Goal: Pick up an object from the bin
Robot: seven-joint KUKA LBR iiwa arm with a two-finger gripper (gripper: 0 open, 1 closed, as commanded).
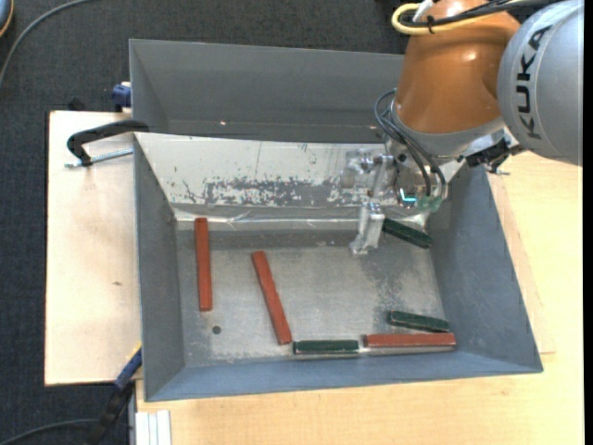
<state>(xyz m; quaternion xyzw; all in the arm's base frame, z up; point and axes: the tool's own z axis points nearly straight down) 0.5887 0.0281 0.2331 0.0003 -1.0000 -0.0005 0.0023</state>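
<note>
The gripper (pixel 369 235) is hanging inside the bin (pixel 153 248), toward the right end of the bin's far wall, and it is carrying an orange cover (pixel 452 63) above it on the wrist. Whether the gripper is spread or pressed together cannot be told from this angle. A tilted green stick (pixel 409 234), dark and short, is showing just beside the gripper on the side of the bin's right wall; whether it is being pinched or is merely lying behind the gripper cannot be told either. Five more sticks are lying on the bin's floor. A left red stick (pixel 202 263) is running parallel to the bin's left wall and close to it. A slanted red stick (pixel 271 297) is crossing the middle of the bin's floor, its lower end pointing at the bin's near wall. A front green stick (pixel 325 347) and a front red stick (pixel 410 340) are lying end to end along the bin's near wall, the red one nearer the bin's right corner. A small green stick (pixel 419 322) is resting just behind the front red stick, close to the bin's right wall.
</note>
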